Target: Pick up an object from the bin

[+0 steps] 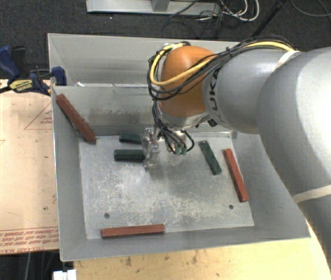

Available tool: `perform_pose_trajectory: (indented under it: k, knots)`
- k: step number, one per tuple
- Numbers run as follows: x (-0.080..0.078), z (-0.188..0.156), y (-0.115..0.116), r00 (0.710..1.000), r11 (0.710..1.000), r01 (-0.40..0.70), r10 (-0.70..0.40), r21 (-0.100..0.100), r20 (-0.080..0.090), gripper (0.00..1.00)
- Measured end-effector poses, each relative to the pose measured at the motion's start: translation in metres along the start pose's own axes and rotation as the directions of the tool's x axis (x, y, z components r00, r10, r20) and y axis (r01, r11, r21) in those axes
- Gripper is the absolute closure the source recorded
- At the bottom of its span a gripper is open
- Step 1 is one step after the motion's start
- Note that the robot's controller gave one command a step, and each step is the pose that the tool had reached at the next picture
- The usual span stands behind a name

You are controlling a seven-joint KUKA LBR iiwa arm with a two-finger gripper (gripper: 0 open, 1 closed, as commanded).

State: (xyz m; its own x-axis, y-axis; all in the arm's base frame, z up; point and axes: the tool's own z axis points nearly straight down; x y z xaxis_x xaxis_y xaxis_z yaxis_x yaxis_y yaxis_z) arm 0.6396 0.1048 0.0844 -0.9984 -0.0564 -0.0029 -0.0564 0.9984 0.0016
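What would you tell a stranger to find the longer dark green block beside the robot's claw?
Start at the grey metal bin, then find the gripper hanging over its middle. Just toward the view's left of it lie two dark green rectangular blocks, one above the other. Yours is the lower block, longer than the stubby upper block.

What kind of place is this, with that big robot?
Probably a robot lab or workshop. A big grey robot arm reaches into a metal bin holding a few red-brown bars and dark green bars, and loose cables lie on the dark floor behind it.
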Motion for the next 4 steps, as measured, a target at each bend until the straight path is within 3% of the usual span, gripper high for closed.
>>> perform_pose_trajectory:
  k: [1,2,3,4]
  knots:
    - [0.0,0.0,0.0,1.0,1.0,0.0,0.0,0.0,0.0,1.0]
    - [0.006,-0.048,0.0,1.0,1.0,0.011,-0.011,0.001,-0.008,1.0]
    - [0.01,-0.083,0.0,1.0,1.0,0.002,-0.002,0.0,0.006,1.0]
    - [0.009,-0.18,-0.002,0.999,0.999,-0.053,0.053,0.001,0.001,1.0]
